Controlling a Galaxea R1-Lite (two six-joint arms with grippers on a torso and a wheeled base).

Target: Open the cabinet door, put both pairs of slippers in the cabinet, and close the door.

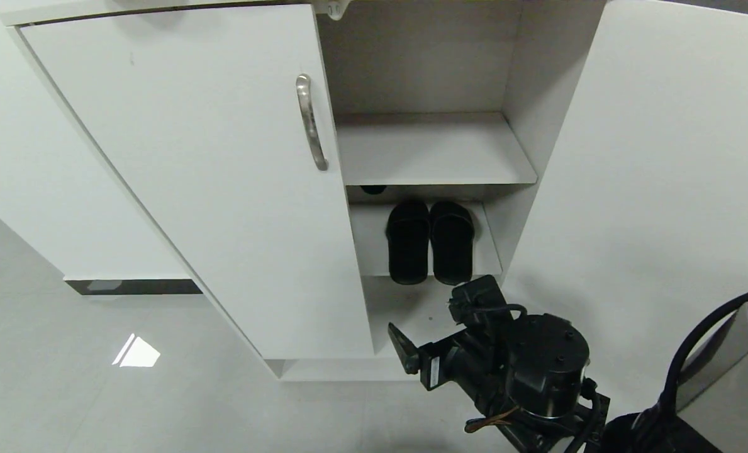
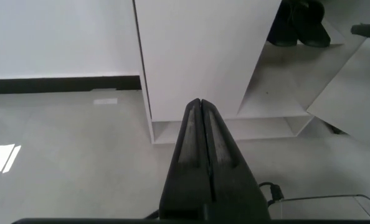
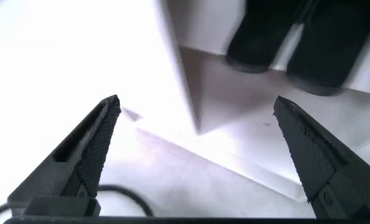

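Head view: two slippers [image 1: 408,242] shelved; right end effector [image 3: 195,102] wide open, empty; left end effector [image 2: 200,104] closed.

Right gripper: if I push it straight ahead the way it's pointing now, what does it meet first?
The open right gripper would likely first meet the white cabinet's bottom compartment floor, close beside the closed white door's lower corner, under the black slippers on the shelf above. Depth is unclear.
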